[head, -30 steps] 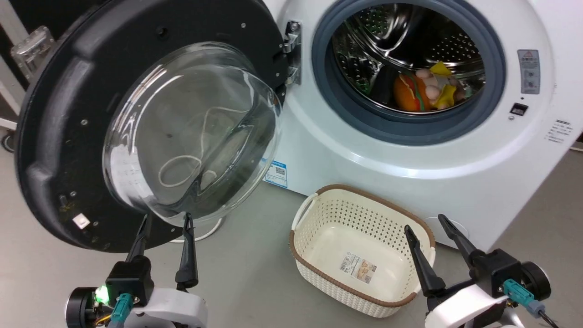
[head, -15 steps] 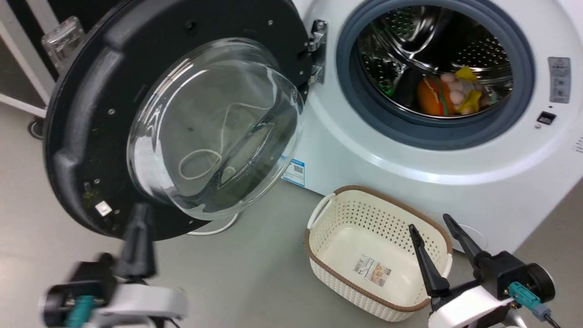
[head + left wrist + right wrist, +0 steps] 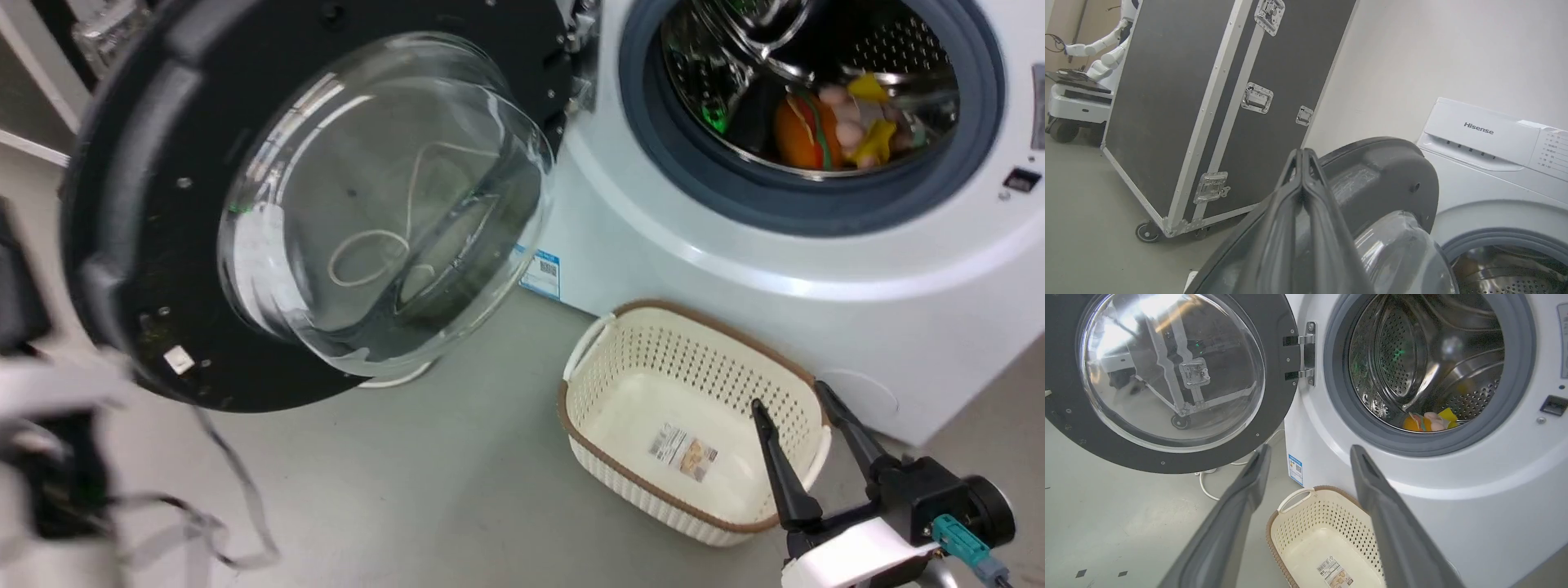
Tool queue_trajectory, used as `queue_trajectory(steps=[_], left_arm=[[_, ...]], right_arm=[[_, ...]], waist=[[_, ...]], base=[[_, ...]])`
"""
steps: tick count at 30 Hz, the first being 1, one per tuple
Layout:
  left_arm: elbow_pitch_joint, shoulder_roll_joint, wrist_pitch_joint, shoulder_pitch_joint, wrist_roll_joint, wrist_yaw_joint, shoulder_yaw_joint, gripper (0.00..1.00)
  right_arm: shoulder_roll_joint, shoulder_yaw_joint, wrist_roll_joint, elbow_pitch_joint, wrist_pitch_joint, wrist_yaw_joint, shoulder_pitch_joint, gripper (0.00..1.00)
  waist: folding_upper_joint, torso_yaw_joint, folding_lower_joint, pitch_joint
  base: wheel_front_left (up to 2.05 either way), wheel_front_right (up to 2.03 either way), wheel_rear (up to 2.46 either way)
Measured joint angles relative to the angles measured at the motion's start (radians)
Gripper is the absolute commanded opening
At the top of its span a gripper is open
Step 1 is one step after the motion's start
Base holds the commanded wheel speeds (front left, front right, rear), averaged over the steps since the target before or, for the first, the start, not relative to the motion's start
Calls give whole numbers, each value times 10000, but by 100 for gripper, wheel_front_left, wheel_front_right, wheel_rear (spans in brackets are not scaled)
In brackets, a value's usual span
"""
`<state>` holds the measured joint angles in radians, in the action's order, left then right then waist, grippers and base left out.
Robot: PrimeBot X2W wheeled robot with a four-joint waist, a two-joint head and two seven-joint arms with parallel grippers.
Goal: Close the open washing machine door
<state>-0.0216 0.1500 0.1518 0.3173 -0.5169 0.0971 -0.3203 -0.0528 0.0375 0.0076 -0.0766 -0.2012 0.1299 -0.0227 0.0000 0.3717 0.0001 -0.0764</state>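
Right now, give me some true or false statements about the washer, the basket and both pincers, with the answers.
1. The washing machine door stands open. True.
2. The basket holds laundry. False: it is empty but for a label.
3. The left pincer is shut. True.
4. The right pincer grips the basket. False: it is open and holds nothing.
5. The drum holds colourful toys. True.

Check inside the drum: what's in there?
An orange toy and a yellow toy lie low in the drum, pale round pieces between. Anything under them or behind the grey seal is hidden.
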Motion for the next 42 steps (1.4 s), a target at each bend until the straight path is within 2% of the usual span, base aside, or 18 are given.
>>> queue_trajectory(steps=[4, 9, 12, 17, 20, 25, 29, 33, 36, 42], left_arm=[[1168, 1007, -790, 1159, -965, -115, -757, 0], [3310, 1875, -1971, 2310, -2201, -642, -1605, 0], [4615, 2067, -3047, 2975, -3528, -970, -2280, 0], [6048, 2512, -4769, 3497, -4813, -836, -2589, 0], [6610, 2560, -6155, 3619, -5582, -550, -2589, 0], [6822, 2537, -8178, 3621, -6807, -104, -2564, 0], [6358, 2353, -9599, 3395, -7735, 117, -2562, 0], [5682, 1718, -10817, 2832, -8583, 165, -2527, 0], [5127, 1220, -11641, 2169, -8976, 201, -2368, 0], [3530, -61, -12638, 883, -9612, 119, -2010, 0]], right_arm=[[0, 15, -84, 13, -69, 0, -99, 100], [2, 67, -86, -6, -211, 0, -265, 100], [2, 117, -86, -69, -257, 0, -314, 100], [2, 215, -107, -142, -347, 0, -485, 100], [4, 201, -161, -180, -424, 0, -497, 100], [8, 226, -174, -263, -520, 0, -516, 100], [8, 251, -171, -357, -560, 0, -570, 100], [8, 144, -161, -428, -560, 0, -569, 100], [31, -360, -82, -504, -560, 2, -562, 100], [27, -1034, 132, -698, -560, 0, -551, 100]], waist=[[0, -85, 1, -288], [0, -181, 0, -589], [0, -230, 0, -724], [0, -301, -1, -912], [0, -311, 0, -995], [0, -288, -1, -1054], [0, -361, 0, -924], [0, -427, -2, -666], [0, -495, -2, -421], [0, -789, -3, 59]], base=[[0, 0, 0], [0, 0, 0], [0, 0, 0], [0, 0, 0], [0, 0, 0], [0, 0, 0], [0, 0, 0], [0, 0, 0], [0, 0, 0], [0, 0, 0]])
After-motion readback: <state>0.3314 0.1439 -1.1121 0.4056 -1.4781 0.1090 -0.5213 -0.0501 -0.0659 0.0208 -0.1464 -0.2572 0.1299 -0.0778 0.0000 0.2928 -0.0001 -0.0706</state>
